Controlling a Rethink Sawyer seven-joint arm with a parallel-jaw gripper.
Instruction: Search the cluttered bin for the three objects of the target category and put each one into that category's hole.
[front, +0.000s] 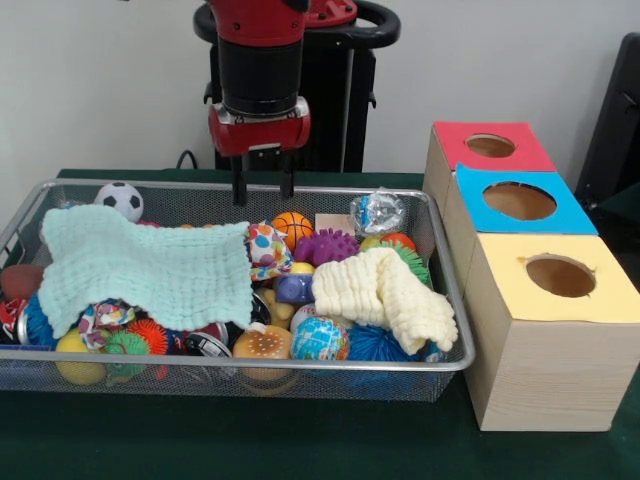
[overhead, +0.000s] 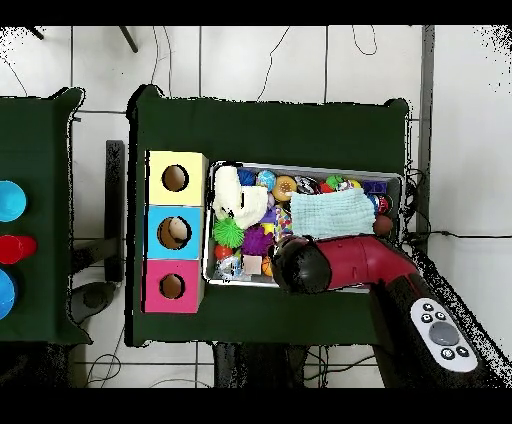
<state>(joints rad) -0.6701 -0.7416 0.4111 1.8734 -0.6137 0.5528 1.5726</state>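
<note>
The wire mesh bin (front: 450, 362) is full of toys and cloths; it also shows in the overhead view (overhead: 392, 178). One polka-dot cloth bundle (front: 266, 248) lies mid-bin at the right edge of the mint cloth (front: 150, 265). A second dotted bundle (front: 104, 317) peeks out under that cloth's front edge. I see no third one. My gripper (front: 262, 188) hangs open and empty above the bin's far side, just behind the first bundle. In the overhead view it is at the end of the red arm (overhead: 345, 262).
Three wooden boxes with round holes stand right of the bin: red top (front: 490, 146), blue top (front: 520, 201), yellow top (front: 560, 276). A cream waffle cloth (front: 385, 293), a small basketball (front: 292, 228), a purple spiky ball (front: 325, 245) and a soccer ball (front: 120, 200) lie in the bin.
</note>
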